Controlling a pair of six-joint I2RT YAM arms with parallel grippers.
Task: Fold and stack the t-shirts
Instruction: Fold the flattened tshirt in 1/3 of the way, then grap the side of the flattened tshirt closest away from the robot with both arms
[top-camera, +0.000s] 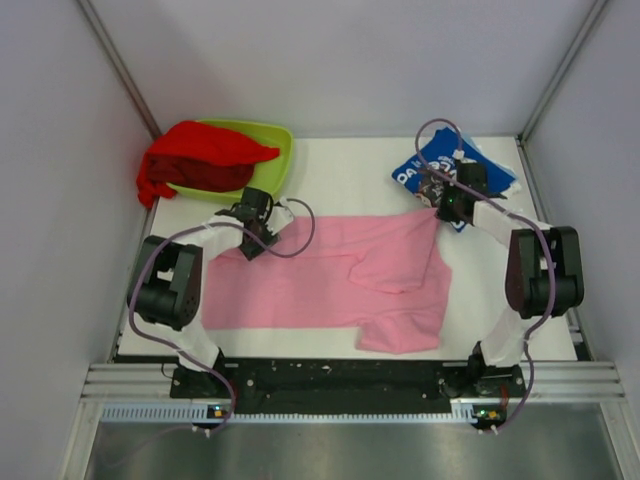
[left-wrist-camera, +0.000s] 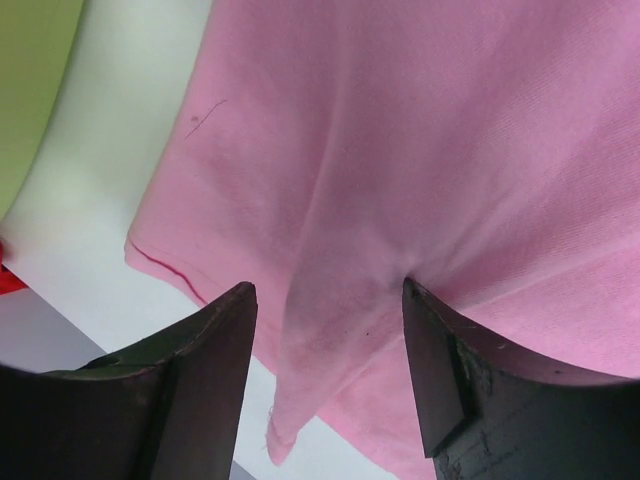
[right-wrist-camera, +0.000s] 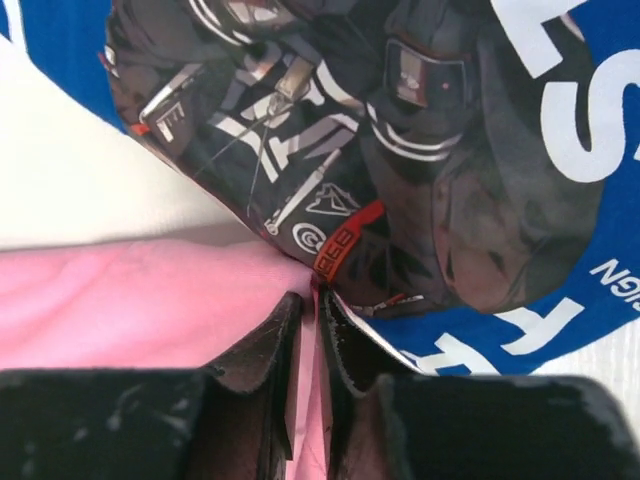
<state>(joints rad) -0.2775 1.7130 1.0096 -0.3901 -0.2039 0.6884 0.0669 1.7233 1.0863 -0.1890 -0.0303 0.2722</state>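
The light pink t-shirt (top-camera: 320, 280) lies spread across the middle of the white table, partly folded at its right side. My left gripper (top-camera: 255, 232) is open over the shirt's far left corner, its jaws straddling a raised fold of pink cloth (left-wrist-camera: 330, 330). My right gripper (top-camera: 447, 207) is shut on the shirt's far right corner; pink cloth (right-wrist-camera: 312, 400) is pinched between its fingers. The royal blue t-shirt (top-camera: 455, 168) with white lettering and a dark graphic (right-wrist-camera: 400, 150) lies folded at the back right, just beyond the right gripper. The red t-shirt (top-camera: 205, 160) lies heaped in the tray.
A lime-green plastic tray (top-camera: 278, 150) stands at the back left, holding the red shirt, which spills over its left rim. White walls close in the table on three sides. A metal rail (top-camera: 340, 385) runs along the near edge.
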